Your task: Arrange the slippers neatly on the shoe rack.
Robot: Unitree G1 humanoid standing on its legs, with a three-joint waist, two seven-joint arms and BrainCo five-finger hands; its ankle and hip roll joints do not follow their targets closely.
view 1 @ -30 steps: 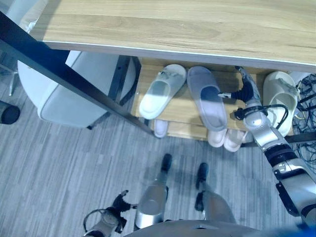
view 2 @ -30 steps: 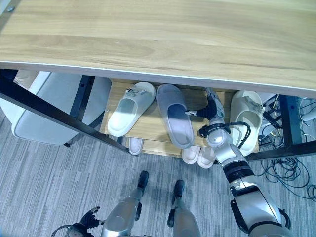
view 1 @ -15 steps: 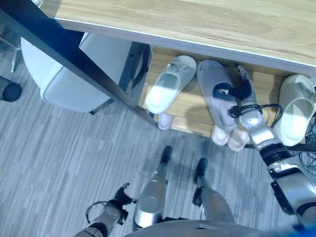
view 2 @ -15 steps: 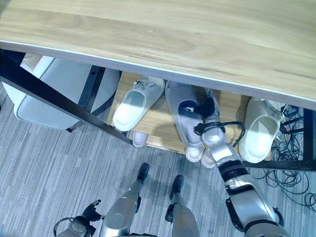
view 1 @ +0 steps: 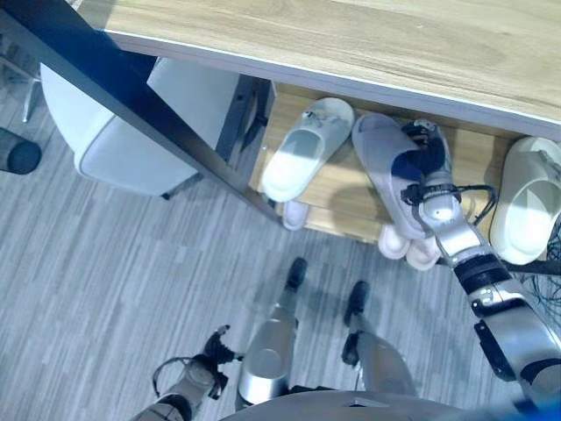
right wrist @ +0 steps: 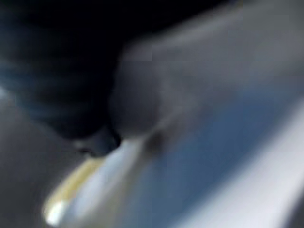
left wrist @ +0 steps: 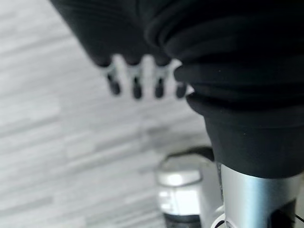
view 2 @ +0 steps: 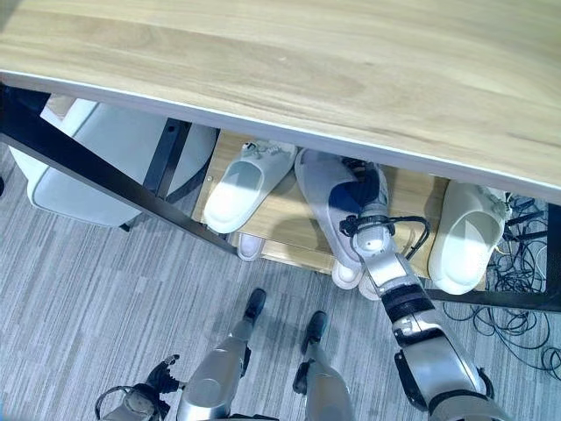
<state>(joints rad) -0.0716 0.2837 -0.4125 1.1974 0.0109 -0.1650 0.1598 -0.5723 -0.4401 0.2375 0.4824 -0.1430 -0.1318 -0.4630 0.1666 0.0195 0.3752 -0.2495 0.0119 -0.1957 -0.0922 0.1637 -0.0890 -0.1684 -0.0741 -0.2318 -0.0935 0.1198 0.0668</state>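
- While the right hand [view 1: 422, 163] sits on the grey-lilac foam slipper [view 1: 384, 168] on the light wooden shoe rack [view 1: 337, 195], can't tell its fingers
- left hand [left wrist: 142, 83] hangs over the floor, fingers straight and apart

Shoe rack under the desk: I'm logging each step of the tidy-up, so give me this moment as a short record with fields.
place: wooden shoe rack under a wooden desk
top shelf: white slipper, grey slipper, cream slipper
lower shelf: pale slippers, heels poking out
right robot hand: on the grey slipper, fingers hidden
left robot hand: hanging over the floor, fingers straight
beside rack: white chair
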